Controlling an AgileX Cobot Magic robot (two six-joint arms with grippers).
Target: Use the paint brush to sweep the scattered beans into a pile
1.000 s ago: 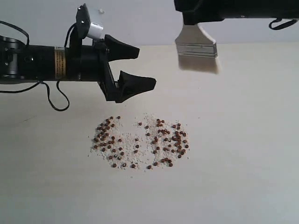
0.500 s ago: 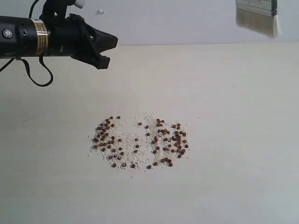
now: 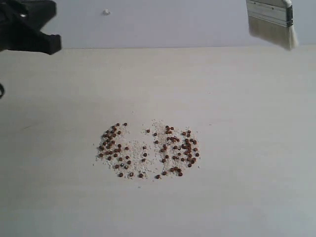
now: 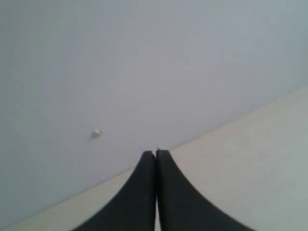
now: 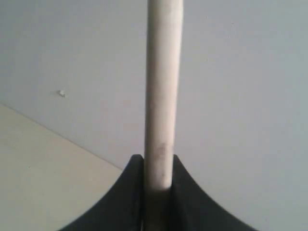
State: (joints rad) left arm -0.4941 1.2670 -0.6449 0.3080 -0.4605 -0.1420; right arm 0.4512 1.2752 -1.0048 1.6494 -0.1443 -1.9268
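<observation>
The beans (image 3: 148,150) lie in a loose patch about the middle of the desk (image 3: 247,148), well away from every edge in sight. They form two clumps side by side with a thinner strip between them, mixed with pale crumbs (image 3: 134,148). That is not yet one tight pile.

The paint brush (image 3: 269,12) hangs in the air above the desk's far edge, toward its right end. Its bristles (image 3: 274,32) point down and are well clear of the surface. The right gripper (image 5: 159,166) is clenched on the pale wooden handle (image 5: 163,72). The left gripper (image 4: 156,153) is up by the far left of the desk, pressed closed with nothing between its jaws.

As I read it, no stroke is in contact and the brush is poised between or ahead of strokes. The next move calls for lowering the bristles onto the desk just outside the right clump, then drawing them toward the left one.
</observation>
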